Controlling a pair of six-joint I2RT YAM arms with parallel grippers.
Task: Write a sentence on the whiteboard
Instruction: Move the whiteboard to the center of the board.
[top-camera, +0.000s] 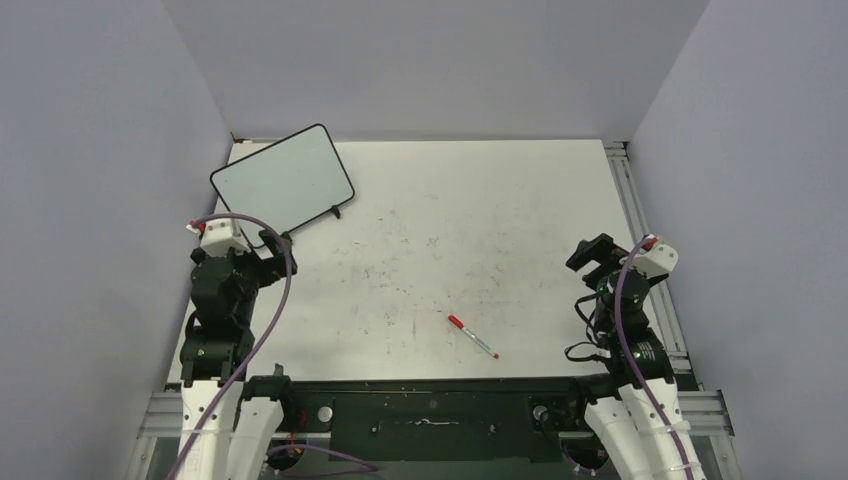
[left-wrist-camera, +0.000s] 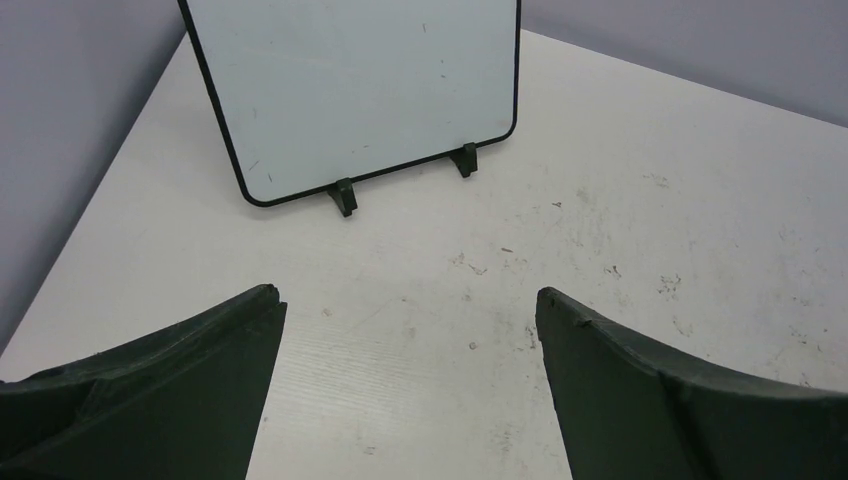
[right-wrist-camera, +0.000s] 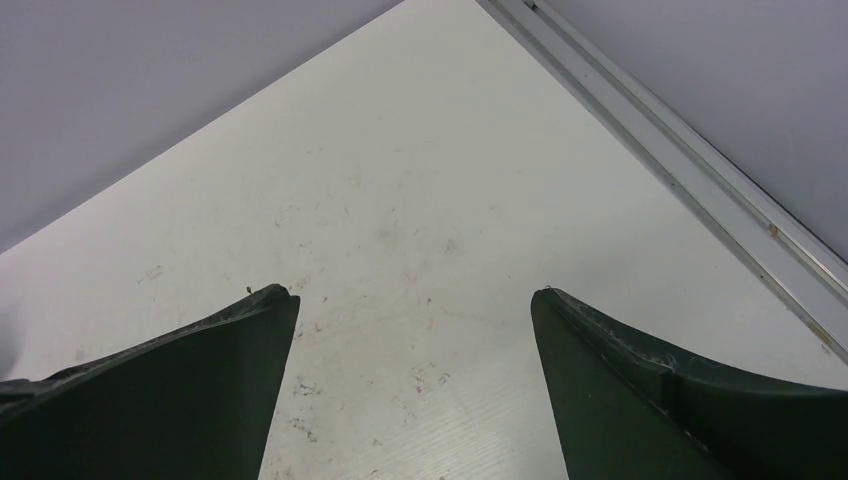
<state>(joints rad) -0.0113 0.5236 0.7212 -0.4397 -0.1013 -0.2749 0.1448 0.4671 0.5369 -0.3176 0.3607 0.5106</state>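
I found both pincers empty, jaws wide apart: the left pincer (left-wrist-camera: 410, 300) hovered just in front of the whiteboard (left-wrist-camera: 360, 90), the right pincer (right-wrist-camera: 415, 295) over bare table (top-camera: 480, 230) at the right side. The whiteboard stood propped on its two feet at the far left corner, turned at an angle, its face blank; no sentence was written. The marker (top-camera: 472, 336) lay flat near the table's near edge, well apart from the board. I judged three hazards: the slim marker could roll from closing jaws; its red cap appeared fitted, blocking any writing; pen pressure could tip or slide the board.
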